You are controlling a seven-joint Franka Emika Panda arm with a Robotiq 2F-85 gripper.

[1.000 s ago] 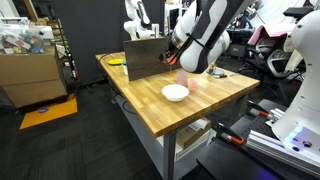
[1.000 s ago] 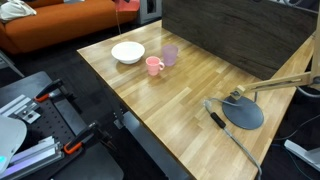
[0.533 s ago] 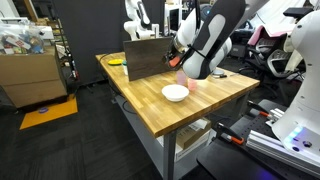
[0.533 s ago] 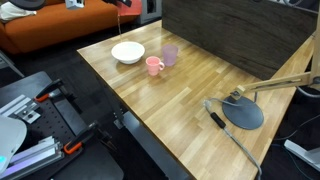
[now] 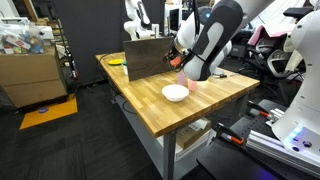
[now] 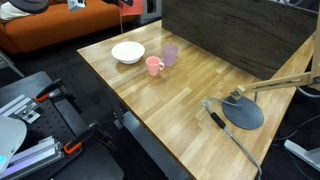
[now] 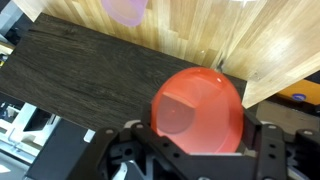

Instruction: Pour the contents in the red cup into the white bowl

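Observation:
The red cup (image 7: 197, 110) fills the middle of the wrist view, and my gripper (image 7: 200, 132) is shut on it with a black finger on either side. I cannot make out what is inside it. In an exterior view the red cup (image 6: 123, 4) shows only at the top edge, high above the white bowl (image 6: 127, 52). The white bowl (image 5: 175, 92) stands on the wooden table (image 5: 150, 105) near the front corner, below the arm. The gripper itself is mostly out of sight above the top edge in that view.
A pink cup (image 6: 154, 66) and a lilac translucent cup (image 6: 170, 54) stand just beside the bowl; the lilac cup (image 7: 125, 10) also shows in the wrist view. A dark upright board (image 6: 230, 35) runs along the table's back. A black round base (image 6: 242, 112) with a cable lies farther along, and a yellow item (image 5: 115, 62) lies at the far corner.
The arm has shifted slightly above the bowl with the red cup still in its grip. The bowl and the other cups have stayed put.

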